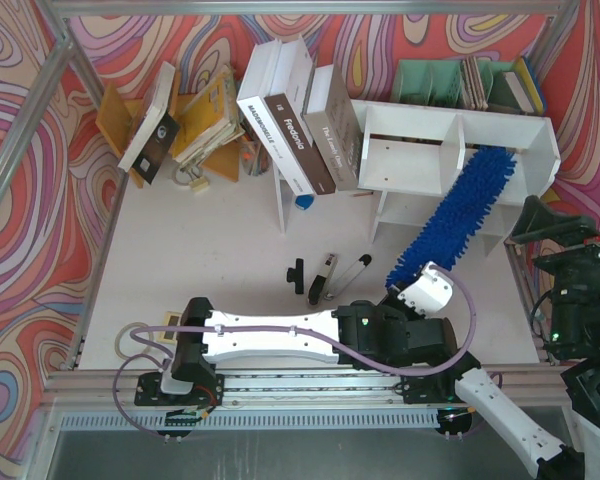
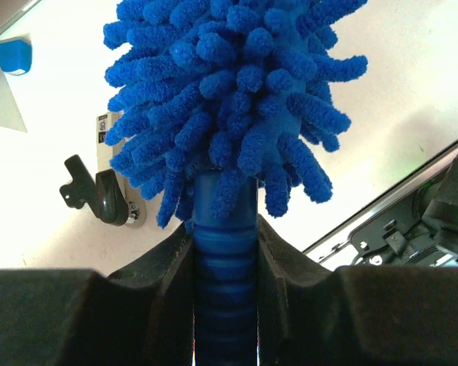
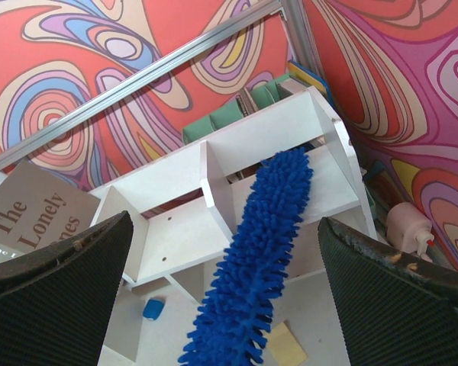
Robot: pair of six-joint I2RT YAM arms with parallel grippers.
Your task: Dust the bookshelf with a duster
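- Currently, left pincer (image 2: 225, 236) is clamped on the duster (image 2: 229, 99) handle; the fluffy head extends ahead of it.
- Meanwhile, right pincer (image 3: 223, 229) is spread wide; ahead of it, the duster tip reaches into the bookshelf (image 3: 175, 183) right cubby.

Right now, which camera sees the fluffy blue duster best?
The top external view: the whole duster shows, from the left gripper to its tip at the bookshelf's right cubby. The left wrist shows only the base close up; the right wrist, only the fluffy part.
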